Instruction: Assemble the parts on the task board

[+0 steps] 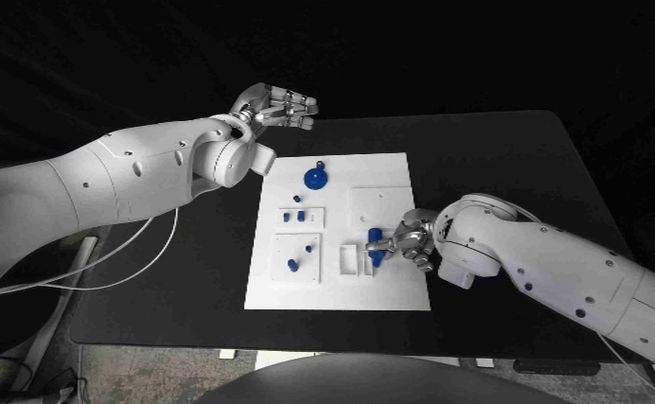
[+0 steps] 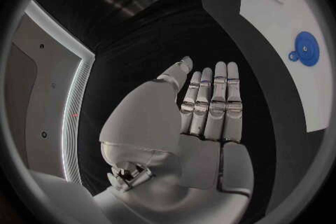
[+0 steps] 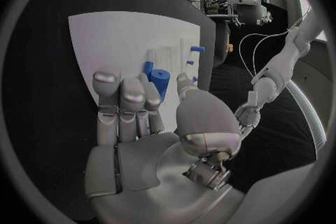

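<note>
The white task board (image 1: 389, 177) lies mid-table. My right hand (image 1: 414, 245) rests at its right edge and pinches a blue cylinder (image 1: 374, 235) between thumb and fingertips, over a white slot block (image 1: 349, 260). The right wrist view shows the cylinder (image 3: 160, 82) standing between the thumb and the fingers (image 3: 122, 95) of that hand (image 3: 143, 123). A blue round disc (image 1: 315, 178) lies at the board's far end, also seen as the disc (image 2: 306, 48). Small blue parts (image 1: 293, 218) sit in the left half. My left hand (image 1: 280, 106) hovers beyond the far left corner, fingers (image 2: 213, 103) straight and empty.
The black table (image 1: 519, 167) has free room to the right of and behind the board. A white cable (image 1: 136, 253) hangs off the table's left side under my left arm. Two more small blue parts (image 1: 295, 263) sit near the board's front left.
</note>
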Tool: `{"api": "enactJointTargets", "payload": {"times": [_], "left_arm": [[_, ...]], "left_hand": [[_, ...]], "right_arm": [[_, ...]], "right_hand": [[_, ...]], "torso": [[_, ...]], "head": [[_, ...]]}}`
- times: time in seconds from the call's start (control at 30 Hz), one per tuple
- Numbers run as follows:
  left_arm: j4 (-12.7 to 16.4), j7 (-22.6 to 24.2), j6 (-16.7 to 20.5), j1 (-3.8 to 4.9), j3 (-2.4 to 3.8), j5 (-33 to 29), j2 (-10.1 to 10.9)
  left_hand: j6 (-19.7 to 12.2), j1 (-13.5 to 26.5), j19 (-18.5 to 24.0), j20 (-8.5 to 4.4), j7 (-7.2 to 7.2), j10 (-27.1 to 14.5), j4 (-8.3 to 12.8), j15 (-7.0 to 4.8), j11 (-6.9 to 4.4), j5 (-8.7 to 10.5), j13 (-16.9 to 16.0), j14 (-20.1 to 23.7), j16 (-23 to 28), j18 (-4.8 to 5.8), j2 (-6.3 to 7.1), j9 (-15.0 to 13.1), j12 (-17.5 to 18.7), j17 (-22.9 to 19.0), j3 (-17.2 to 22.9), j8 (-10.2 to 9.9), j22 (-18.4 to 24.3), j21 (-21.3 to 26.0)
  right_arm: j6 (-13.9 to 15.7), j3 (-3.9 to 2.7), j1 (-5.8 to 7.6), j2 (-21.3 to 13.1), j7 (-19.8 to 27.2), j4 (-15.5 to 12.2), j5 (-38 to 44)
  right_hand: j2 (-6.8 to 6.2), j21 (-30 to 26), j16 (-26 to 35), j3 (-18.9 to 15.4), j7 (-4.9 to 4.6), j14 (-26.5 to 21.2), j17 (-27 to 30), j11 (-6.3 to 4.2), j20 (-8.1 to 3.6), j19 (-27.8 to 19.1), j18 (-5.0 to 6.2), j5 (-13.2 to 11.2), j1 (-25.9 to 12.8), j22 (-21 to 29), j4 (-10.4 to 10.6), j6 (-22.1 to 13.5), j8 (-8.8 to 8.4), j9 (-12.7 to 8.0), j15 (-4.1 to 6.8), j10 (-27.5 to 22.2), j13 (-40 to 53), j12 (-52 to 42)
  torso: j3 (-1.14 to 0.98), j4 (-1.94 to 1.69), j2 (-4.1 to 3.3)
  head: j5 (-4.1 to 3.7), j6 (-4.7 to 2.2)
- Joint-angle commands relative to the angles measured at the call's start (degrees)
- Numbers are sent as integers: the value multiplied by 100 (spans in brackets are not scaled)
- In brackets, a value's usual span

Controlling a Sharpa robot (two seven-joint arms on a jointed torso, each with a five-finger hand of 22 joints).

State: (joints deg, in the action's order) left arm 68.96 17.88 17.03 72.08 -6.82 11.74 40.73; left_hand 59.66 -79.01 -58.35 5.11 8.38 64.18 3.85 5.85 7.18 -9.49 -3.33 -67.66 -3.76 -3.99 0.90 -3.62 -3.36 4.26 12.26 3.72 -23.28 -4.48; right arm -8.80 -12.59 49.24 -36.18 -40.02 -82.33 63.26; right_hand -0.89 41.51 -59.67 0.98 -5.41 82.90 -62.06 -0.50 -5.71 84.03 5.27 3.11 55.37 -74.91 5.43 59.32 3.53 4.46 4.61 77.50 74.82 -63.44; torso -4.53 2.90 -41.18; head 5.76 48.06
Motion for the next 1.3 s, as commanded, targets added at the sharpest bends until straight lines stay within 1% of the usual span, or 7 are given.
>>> {"api": "enactJointTargets", "payload": {"times": [0.03, 0.5, 0.63, 0.67, 0.77, 0.9, 1.3], "left_arm": [[8, -8, -65, 10, 4, -14, -13], [10, -88, -112, 20, 3, -1, -7], [12, -102, -114, 21, 3, 3, -1], [12, -106, -113, 22, 3, 5, 2], [10, -117, -117, 23, 3, 8, 6], [9, -131, -130, 23, 3, 11, 7], [0, -153, -146, 30, 3, 22, -14]], "left_hand": [[-41, -16, -56, 2, -11, -15, -40, 36, 16, 22, 3, -6, 7, 6, 50, 4, -8, 11, -6, -10, 46, 12], [-55, -10, -57, 6, -6, -23, -56, 39, 19, 22, 3, 0, 7, 7, 56, 6, -8, 11, -17, -14, 70, 14], [-65, -14, -65, 8, -5, -29, -77, 40, 22, 23, 2, 3, 7, 7, 57, 5, -9, 13, -25, -11, 108, 13], [-65, -14, -65, 8, -5, -29, -77, 40, 22, 23, 2, 3, 7, 7, 57, 5, -9, 13, -25, -11, 108, 13], [-65, -14, -65, 8, -5, -29, -77, 40, 22, 23, 2, 3, 7, 7, 57, 5, -9, 13, -25, -11, 108, 13], [-65, -14, -65, 8, -5, -29, -77, 40, 22, 23, 2, 3, 7, 7, 57, 5, -9, 13, -25, -11, 108, 13], [-75, -36, -74, 6, -2, -33, -84, 38, 22, 20, 2, -1, 6, 7, 62, 5, -9, 15, -28, -12, 148, 10]], "right_arm": [[-214, 9, 3, 30, -132, 68, 93], [-162, 16, 74, 167, -127, 365, 185], [-97, 16, 83, 156, -121, 354, 204], [-67, 17, 84, 151, -119, 342, 213], [-36, 17, 89, 152, -116, 332, 247], [-28, 16, 97, 164, -108, 333, 331], [-112, 16, 135, 280, -102, 405, 464]], "right_hand": [[110, -40, 34, -7, -10, 19, -2, 19, 17, 301, -5, -22, -42, -276, -106, -12, 13, 13, -34, -1, -11, 51], [197, -33, 39, -20, 5, 23, -8, 11, 18, 304, -13, -18, -57, -293, -213, 46, 14, 32, -34, 11, -16, 44], [96, -39, 39, -17, 4, 22, -11, 11, 15, 304, -11, -17, -91, -294, -175, 40, 14, 31, -31, 11, -15, 40], [-27, -39, 44, 14, 3, 19, -11, 10, 9, 306, -10, -24, -125, -297, -78, 28, 15, 26, -27, 6, -19, 48], [-126, -43, 41, 11, 0, 24, -16, 14, 12, 306, -10, -18, -133, -296, 24, 23, 14, 26, -30, 8, -16, 44], [-152, -39, 40, -3, 0, 24, -19, 14, 16, 307, -6, -14, -60, -301, 85, 25, 15, 32, -32, 9, -14, 36], [-223, -25, 28, 340, 16, 27, -22, 6, 18, 305, -11, 8, 128, -313, -133, 89, 15, 60, -31, 16, -14, 20]], "torso": [[-1, -3, -4], [-6, 2, -4], [-10, 2, -3], [-11, 2, -3], [-15, 10, -1], [-13, 7, -5], [-11, 11, -5]], "head": [[18, 5], [41, 6], [45, 10], [46, 9], [56, 14], [61, 11], [49, 18]]}}
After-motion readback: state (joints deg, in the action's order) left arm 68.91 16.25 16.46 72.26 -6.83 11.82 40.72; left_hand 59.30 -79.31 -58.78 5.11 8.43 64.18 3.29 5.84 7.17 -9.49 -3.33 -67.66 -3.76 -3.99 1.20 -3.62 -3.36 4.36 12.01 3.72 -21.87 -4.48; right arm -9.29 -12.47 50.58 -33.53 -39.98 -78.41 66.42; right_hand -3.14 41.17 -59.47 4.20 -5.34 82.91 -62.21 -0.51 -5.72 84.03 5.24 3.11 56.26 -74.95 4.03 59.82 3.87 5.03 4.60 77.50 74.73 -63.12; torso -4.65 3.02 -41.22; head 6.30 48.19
